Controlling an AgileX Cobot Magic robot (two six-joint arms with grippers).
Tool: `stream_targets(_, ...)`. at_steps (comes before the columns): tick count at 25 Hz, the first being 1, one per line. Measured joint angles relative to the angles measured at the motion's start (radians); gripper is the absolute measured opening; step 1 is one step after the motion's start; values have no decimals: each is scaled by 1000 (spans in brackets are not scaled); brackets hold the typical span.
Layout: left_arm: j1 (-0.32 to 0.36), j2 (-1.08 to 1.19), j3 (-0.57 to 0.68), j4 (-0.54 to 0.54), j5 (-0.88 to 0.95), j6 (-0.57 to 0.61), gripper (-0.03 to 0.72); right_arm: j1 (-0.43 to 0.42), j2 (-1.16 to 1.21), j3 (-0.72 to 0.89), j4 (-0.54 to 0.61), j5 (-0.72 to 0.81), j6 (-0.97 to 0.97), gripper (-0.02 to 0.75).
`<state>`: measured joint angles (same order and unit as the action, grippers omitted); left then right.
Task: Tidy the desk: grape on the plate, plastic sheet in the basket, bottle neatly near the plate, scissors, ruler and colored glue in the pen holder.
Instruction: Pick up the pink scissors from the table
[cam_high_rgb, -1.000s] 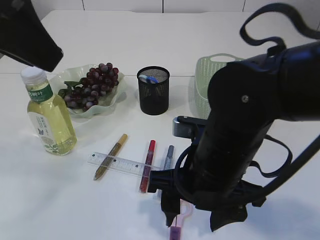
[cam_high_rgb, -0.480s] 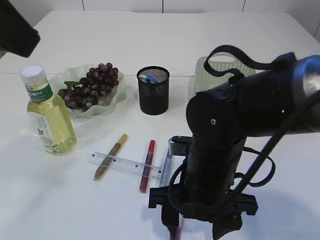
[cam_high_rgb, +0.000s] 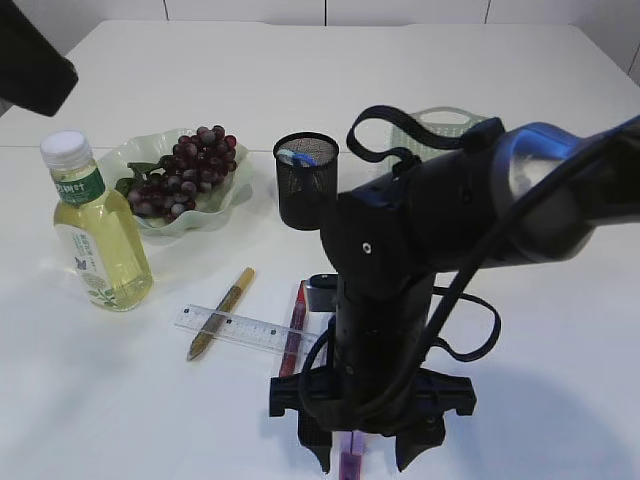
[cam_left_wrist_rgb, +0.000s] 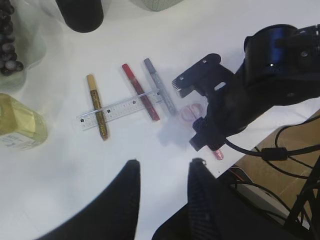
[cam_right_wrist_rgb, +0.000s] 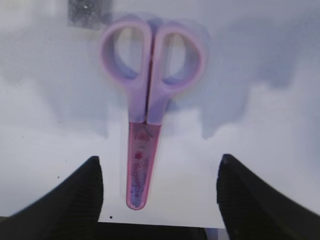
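Pink-handled scissors (cam_right_wrist_rgb: 147, 115) in a pink blade sheath lie at the table's front edge, tip toward me. My right gripper (cam_right_wrist_rgb: 159, 172) hangs open over them, a finger on each side of the sheath, touching nothing; in the exterior view the right gripper (cam_high_rgb: 362, 458) covers most of the scissors (cam_high_rgb: 350, 465). The clear ruler (cam_high_rgb: 240, 328) lies across a gold glue pen (cam_high_rgb: 222, 311) and a red glue pen (cam_high_rgb: 294, 330); a silver glue pen (cam_left_wrist_rgb: 159, 85) lies beside them. Grapes (cam_high_rgb: 185, 165) rest on the green plate (cam_high_rgb: 225, 200), the bottle (cam_high_rgb: 95, 230) stands left of it. My left gripper (cam_left_wrist_rgb: 165, 162) is open and empty, high above the table. The plastic sheet is out of view.
The black mesh pen holder (cam_high_rgb: 306, 180) stands behind the pens with something blue and white inside. The green basket (cam_high_rgb: 440, 125) is at the back right, half hidden by the right arm. The table's front edge (cam_right_wrist_rgb: 210, 220) runs just under the scissors' tip. The left arm (cam_high_rgb: 30, 55) hangs at the upper left.
The right arm swung left and lowered until its gripper straddles the scissors, the jaws narrowing a little. The left arm pulled back toward the upper left.
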<state>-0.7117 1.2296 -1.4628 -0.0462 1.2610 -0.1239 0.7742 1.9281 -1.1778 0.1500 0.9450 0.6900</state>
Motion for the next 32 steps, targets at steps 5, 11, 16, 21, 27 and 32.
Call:
stream_targets(5, 0, 0, 0, 0, 0, 0, 241, 4, 19, -15, 0, 4, 0, 527)
stream_targets(11, 0, 0, 0, 0, 0, 8, 241, 4, 59, -17, 16, 4, 2, 523)
stream_targets(16, 0, 0, 0, 2, 0, 10, 241, 4, 72, -43, 15, 0, 4, 523)
stream_targets(21, 0, 0, 0, 3, 0, 10, 241, 4, 72, -50, 14, -8, 40, 523)
stream_targets(27, 0, 0, 0, 17, 0, 12, 241, 4, 72, -50, 14, -8, 86, 522)
stream_targets(32, 0, 0, 0, 26, 0, 12, 241, 4, 72, -50, 14, -8, 90, 522)
